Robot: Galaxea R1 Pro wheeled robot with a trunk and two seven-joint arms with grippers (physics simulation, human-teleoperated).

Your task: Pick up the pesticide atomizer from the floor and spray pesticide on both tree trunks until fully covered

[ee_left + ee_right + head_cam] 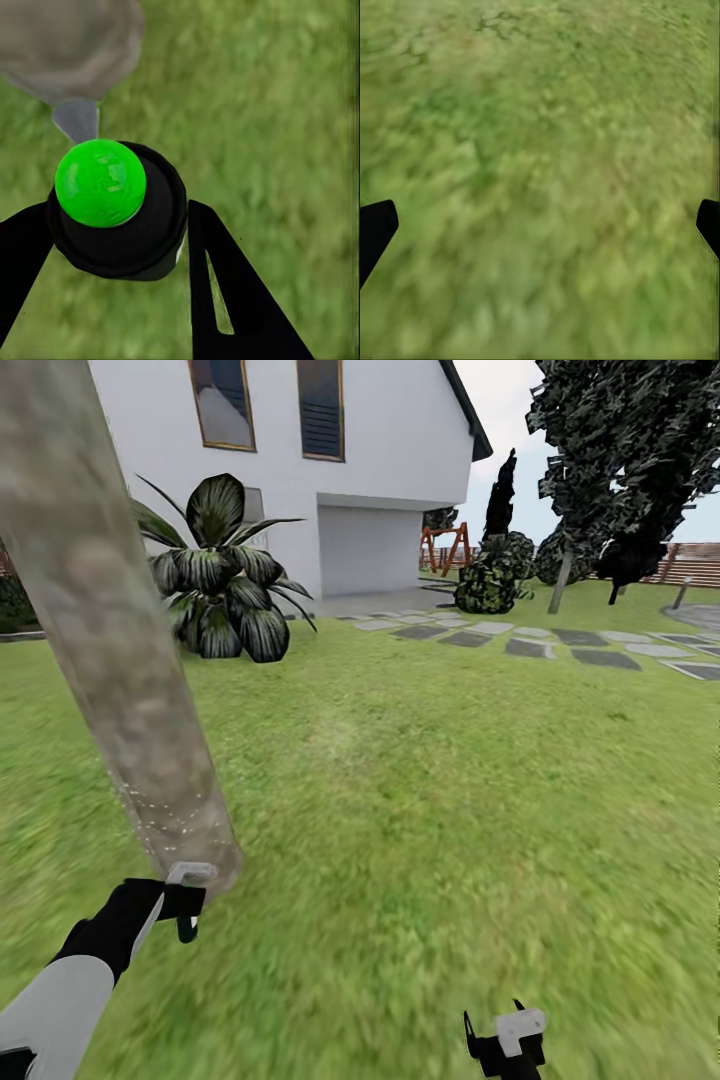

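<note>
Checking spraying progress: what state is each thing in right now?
Thick pale mottled tree trunk: leaning, whitish specks near its base.
Black atomizer with green ball top: gripped, nozzle pointing at the trunk.
Left tool: shut on the atomizer, close to the trunk base.
Right tool: open, empty, over grass.

The tree trunk (110, 640) ran out past the head view's top edge, so its crown was unseen. The pesticide (165, 820) showed as faint specks on the bark, too fine to judge coverage. The atomizer (112, 206) hid most of its own body beneath its green top in the left wrist view, and its nozzle tip seemed to blur into the trunk. The right gripper (540, 225) was cut to two black fingertips at the frame's sides. The lawn (540, 150) was smeared.
</note>
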